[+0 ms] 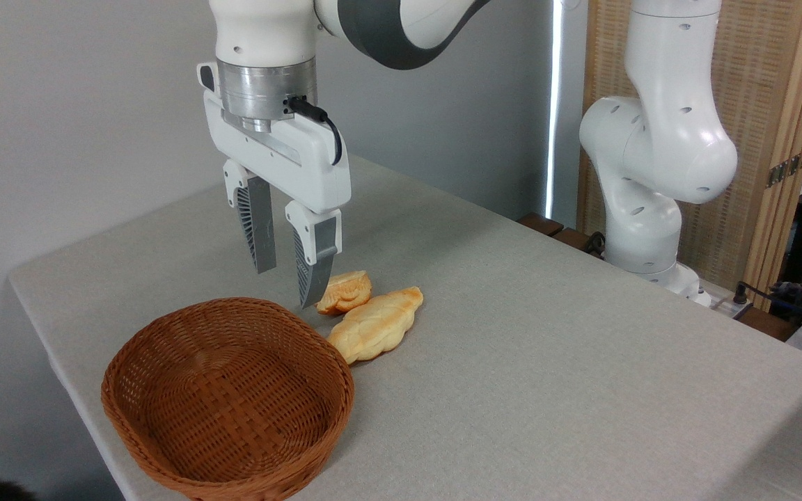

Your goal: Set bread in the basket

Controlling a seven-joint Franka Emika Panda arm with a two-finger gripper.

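The arm (651, 139) is glossy white with dark grey joint bands; a silver flange and black cable top the white gripper (288, 287), whose fingers (260, 223) are grey and ribbed.

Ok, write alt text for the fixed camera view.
A white robot arm's open two-finger gripper hangs above a grey table, holding nothing. Below lie a long golden braided loaf, a small round bun and an empty oval reddish-brown wicker basket.

camera: single fixed view | raised, off table (547, 362) corner | angled down | close range
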